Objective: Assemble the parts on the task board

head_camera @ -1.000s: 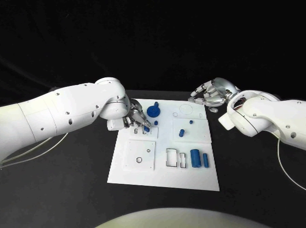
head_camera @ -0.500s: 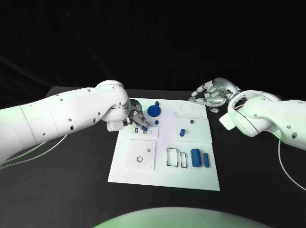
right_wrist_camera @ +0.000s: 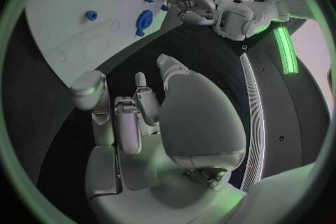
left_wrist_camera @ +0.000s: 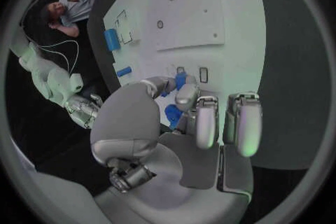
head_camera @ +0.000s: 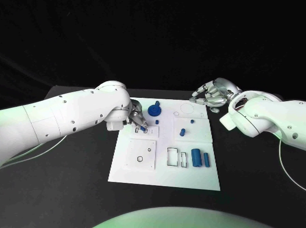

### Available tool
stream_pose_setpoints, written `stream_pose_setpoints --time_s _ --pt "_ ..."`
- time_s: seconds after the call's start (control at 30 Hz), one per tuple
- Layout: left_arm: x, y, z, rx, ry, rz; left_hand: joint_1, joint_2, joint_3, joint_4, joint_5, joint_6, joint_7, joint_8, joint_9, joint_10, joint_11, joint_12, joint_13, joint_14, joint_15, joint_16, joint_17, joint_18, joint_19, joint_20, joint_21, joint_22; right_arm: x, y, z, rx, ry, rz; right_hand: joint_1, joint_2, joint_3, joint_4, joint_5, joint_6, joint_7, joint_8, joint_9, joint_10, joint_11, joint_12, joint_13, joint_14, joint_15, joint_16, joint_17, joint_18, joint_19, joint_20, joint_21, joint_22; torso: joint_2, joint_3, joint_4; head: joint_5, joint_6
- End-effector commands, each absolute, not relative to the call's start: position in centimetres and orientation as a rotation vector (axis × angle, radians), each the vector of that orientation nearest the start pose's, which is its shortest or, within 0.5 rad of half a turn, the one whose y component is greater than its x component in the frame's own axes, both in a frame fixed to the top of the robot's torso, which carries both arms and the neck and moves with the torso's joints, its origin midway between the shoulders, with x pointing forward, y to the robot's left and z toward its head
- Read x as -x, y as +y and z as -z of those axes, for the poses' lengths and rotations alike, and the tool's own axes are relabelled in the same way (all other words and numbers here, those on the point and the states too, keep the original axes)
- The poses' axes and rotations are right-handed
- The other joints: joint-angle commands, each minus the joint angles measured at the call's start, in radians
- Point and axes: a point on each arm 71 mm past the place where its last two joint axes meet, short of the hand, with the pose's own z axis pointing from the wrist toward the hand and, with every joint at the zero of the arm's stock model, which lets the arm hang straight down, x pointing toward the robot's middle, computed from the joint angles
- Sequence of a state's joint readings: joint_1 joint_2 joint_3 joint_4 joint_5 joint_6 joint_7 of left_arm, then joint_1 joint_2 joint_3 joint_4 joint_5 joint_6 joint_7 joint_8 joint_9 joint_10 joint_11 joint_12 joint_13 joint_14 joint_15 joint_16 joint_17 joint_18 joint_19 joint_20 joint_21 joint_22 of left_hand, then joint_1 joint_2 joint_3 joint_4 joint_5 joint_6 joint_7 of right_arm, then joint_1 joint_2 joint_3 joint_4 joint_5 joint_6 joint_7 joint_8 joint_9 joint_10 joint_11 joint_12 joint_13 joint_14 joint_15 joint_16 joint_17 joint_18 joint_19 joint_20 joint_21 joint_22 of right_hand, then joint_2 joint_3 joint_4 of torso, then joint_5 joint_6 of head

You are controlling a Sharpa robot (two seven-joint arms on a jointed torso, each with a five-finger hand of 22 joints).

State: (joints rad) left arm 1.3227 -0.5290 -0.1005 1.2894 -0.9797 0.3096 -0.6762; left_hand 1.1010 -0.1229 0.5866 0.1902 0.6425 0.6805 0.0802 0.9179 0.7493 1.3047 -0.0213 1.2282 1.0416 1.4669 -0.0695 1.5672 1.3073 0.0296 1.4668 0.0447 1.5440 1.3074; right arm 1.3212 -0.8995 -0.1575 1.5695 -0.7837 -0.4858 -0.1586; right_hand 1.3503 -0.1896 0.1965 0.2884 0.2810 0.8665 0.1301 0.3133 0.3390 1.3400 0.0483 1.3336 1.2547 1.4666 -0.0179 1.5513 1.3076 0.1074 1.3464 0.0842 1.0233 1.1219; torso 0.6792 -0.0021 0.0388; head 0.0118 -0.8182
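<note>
The white task board (head_camera: 163,166) lies in the middle of the black table. My left hand (head_camera: 134,118) hovers over the board's far left section and pinches a small blue part (head_camera: 145,127) at its fingertips. The same blue part (left_wrist_camera: 179,82) shows between thumb and fingers just above small rectangular slots (left_wrist_camera: 203,74). A large round blue part (head_camera: 154,110) stands just beyond that hand. Two small blue parts (head_camera: 182,132) stand mid-board, and two blue cylinders (head_camera: 196,158) lie near the right edge. My right hand (head_camera: 209,97) hangs off the board's far right corner, fingers loosely bent, holding nothing.
A rectangular outline recess (head_camera: 176,158) and a square plate with small holes (head_camera: 140,154) occupy the board's near half. A round outline (head_camera: 186,109) marks the far right section. Black table (head_camera: 71,180) surrounds the board on both sides.
My left hand has edged slightly to the left along the board, keeping the small blue part in its fingertips. The right hand has stayed where it was.
</note>
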Motion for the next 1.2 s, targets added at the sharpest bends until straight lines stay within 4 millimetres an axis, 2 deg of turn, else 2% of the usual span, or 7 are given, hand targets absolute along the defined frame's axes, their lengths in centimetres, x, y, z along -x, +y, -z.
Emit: stream_pose_setpoints --time_s 0.03,1.2 --pt "-51.47 12.73 20.88 0.016 2.488 0.251 -0.003 0.009 0.181 -0.173 0.006 0.034 -0.026 0.006 0.0 0.003 0.001 0.0 -0.002 0.104 -0.008 0.004 0.263 -0.019 0.078 -0.009 0.005 0.23 -48.78 -23.36 17.34 -0.555 1.726 -0.787 -0.011 0.002 0.007 0.001 0.003 -0.007 0.001 0.004 0.001 0.001 0.001 -0.005 -0.001 0.089 -0.005 -0.005 0.204 0.016 -0.004 -0.002 -0.005 -0.001 0.001 0.0 0.0001 0.0 -0.002" --pt "-51.1 12.07 21.16 0.013 2.482 0.273 -0.016 0.008 0.181 -0.171 0.006 0.036 -0.027 0.01 0.003 0.002 0.0 -0.006 -0.011 0.104 -0.009 0.004 0.263 -0.019 0.078 -0.01 0.005 0.23 -48.83 -23.32 17.4 -0.558 1.729 -0.789 -0.023 0.003 0.007 0.002 0.008 -0.008 0.001 0.006 0.003 0.002 0.001 -0.005 -0.001 0.089 -0.005 -0.005 0.205 0.015 -0.003 -0.002 -0.006 -0.001 0.0 0.0 -0.0003 0.0 -0.008"
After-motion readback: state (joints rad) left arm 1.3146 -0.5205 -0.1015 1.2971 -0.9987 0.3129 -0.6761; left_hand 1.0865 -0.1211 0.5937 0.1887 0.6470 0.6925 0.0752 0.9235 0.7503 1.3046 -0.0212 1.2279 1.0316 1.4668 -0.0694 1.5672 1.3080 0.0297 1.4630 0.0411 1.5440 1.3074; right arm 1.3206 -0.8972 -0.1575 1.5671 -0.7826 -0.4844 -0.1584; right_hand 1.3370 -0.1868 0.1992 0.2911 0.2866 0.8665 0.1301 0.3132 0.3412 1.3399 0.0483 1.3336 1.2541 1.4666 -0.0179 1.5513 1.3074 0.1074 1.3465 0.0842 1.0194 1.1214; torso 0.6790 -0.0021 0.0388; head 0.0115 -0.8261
